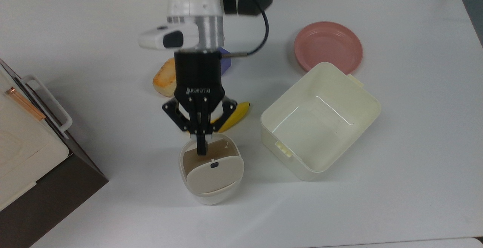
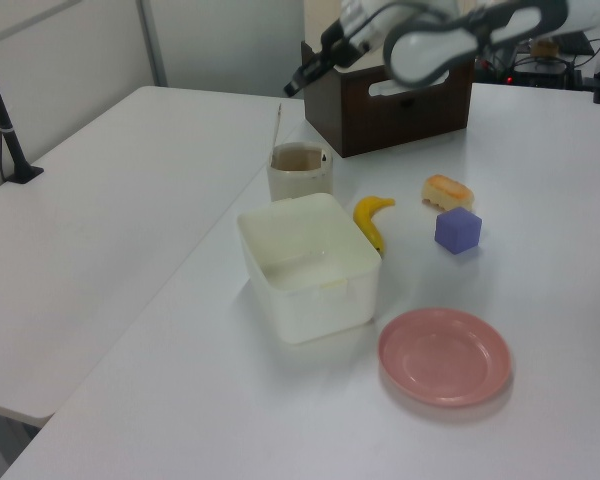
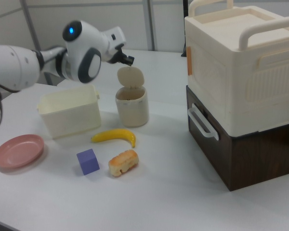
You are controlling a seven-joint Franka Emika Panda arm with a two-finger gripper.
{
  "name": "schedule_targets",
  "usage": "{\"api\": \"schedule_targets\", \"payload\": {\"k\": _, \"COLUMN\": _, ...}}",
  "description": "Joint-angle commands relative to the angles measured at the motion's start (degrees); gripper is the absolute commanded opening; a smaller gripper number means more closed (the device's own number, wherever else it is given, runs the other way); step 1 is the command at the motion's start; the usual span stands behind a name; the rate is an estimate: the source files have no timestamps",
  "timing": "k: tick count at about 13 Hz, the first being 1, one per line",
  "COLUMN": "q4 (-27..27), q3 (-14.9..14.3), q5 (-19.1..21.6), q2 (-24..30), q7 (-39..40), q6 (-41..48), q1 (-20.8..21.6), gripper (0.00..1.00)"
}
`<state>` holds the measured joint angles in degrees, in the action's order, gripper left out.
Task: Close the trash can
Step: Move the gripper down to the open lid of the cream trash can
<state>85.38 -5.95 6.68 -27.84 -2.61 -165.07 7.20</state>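
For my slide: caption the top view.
Robot hand poised above the open trash can, beside a banana and tub.

Trash can [image 1: 211, 180] smooth matt plastic; plate [image 1: 328, 46] glossy plastic.
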Motion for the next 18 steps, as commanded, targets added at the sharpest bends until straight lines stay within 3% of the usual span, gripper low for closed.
{"api": "schedule_targets", "payload": {"k": 1, "q4": -4.59, "q3": -0.55, "q5": 1.14, "q2": -4.23, "q7": 0.77, "q6": -4.47, "q1": 0.71, "gripper": 0.00}}
{"api": "schedule_targets", "payload": {"k": 12, "q4": -5.22, "q3": -0.55, "q5": 0.97, "q2": -5.47, "q7": 1.29, "q6": -3.07, "q1": 0.62, "gripper": 0.00}}
{"api": "schedule_targets", "payload": {"k": 14, "q4": -3.38, "q3": -0.55, "q5": 0.97, "q2": -4.16, "q7": 1.56, "q6": 1.13, "q1": 0.80, "gripper": 0.00}}
{"api": "schedule_targets", "payload": {"k": 18, "q4": -3.37, "q3": -0.55, "q5": 1.76, "q2": 0.67, "q7": 5.50, "q6": 19.66, "q1": -0.17, "gripper": 0.00}}
